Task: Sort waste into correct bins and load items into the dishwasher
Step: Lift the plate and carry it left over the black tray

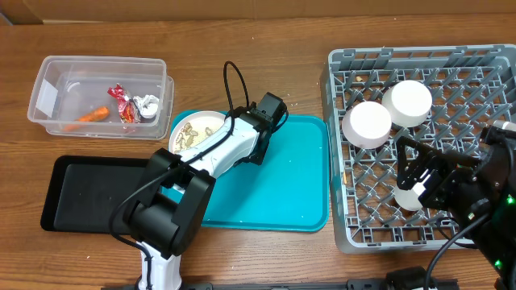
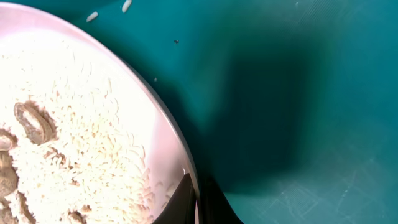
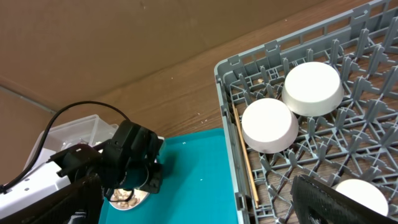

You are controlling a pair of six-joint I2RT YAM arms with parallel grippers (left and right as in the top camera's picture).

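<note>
The scrap-strewn white plate (image 1: pixel 200 116) lies on the teal tray (image 1: pixel 298 177); 3 white bowls (image 1: pixel 369 125) sit in the grey rack (image 1: pixel 419 55).

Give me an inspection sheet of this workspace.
Surface: wooden table, teal tray in the middle.
Job's things: carrot piece, red wrapper and tissue in the clear tub; black tray shows nothing inside; plate with scraps and rice on the teal tray; three bowls upside down and chopsticks in the dish rack.
Clutter: loose rice grains on the teal tray.
Claws: left claw shut on the plate's rim; right claw open over the dish rack.
Cables: black cable loops above the left arm.
Surroundings: brown panel behind the table.
</note>
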